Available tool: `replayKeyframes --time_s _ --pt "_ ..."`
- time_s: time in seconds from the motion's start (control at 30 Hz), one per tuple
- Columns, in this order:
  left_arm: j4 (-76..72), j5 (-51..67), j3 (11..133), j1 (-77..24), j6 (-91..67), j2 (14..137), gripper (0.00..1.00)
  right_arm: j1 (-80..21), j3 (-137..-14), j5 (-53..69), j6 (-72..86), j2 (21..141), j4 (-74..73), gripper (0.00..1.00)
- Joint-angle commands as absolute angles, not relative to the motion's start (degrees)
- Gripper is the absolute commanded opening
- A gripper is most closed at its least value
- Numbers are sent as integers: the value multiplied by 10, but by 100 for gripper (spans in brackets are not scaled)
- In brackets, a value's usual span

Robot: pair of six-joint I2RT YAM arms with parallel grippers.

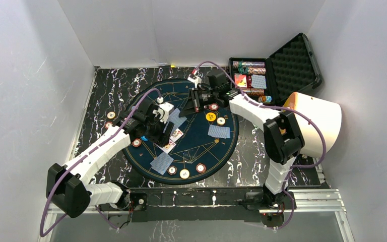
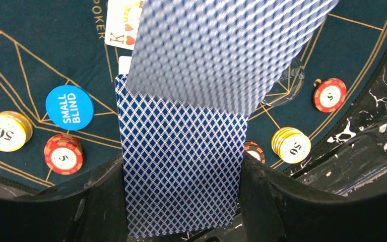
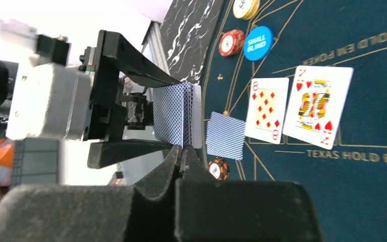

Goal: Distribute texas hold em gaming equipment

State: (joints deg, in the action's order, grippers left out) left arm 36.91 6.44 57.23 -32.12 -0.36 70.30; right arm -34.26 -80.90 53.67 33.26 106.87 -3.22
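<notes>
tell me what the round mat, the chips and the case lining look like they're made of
Round mat: seems felt or fabric-topped rubber, matte dark blue with printed gold lines.
Chips: probably clay composite or plastic, with striped edges and a printed centre label.
Case lining: black egg-crate foam, its bumps plainly visible.

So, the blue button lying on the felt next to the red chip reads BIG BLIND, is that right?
Not quite: the blue button reads SMALL BLIND, not BIG BLIND, as the left wrist view shows. It does lie on the felt next to the red chip.
</notes>
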Motion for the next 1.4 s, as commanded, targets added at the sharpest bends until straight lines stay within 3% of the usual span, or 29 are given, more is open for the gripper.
replayKeyframes --time_s 0.0,0.1,0.3,0.37,0.4,0.43,0.5,0.6,0.73,0.97,1.03,1.37 --pt "378 30 574 -316 -35 674 0 -321 -817 463 226 993 -80 0" --pt "387 19 577 -295 -57 668 0 -320 -788 366 91 938 -89 0" --pt "408 30 591 -225 -66 654 0 -333 -618 291 -188 852 140 0" --pt "410 33 597 -215 -60 649 0 -334 -607 365 -406 851 100 0" --pt "407 36 598 -214 -59 646 0 -334 -593 414 -629 846 32 0" --pt "404 38 598 -213 -59 644 0 -334 -556 426 -733 845 84 0" --pt "401 42 597 -212 -59 644 0 -332 -514 438 -777 869 209 0" --pt "396 49 599 -210 -56 645 0 -353 -559 434 -977 928 109 0" --pt "388 48 598 -209 -54 643 0 -387 -585 387 -1073 985 79 0" --pt "385 58 591 -208 -44 643 0 -391 -576 359 -1130 1062 186 0" --pt "387 56 592 -207 -41 640 0 -392 -596 354 -1157 1081 146 0" --pt "382 73 583 -205 -44 633 0 -397 -589 359 -1169 1097 152 0"
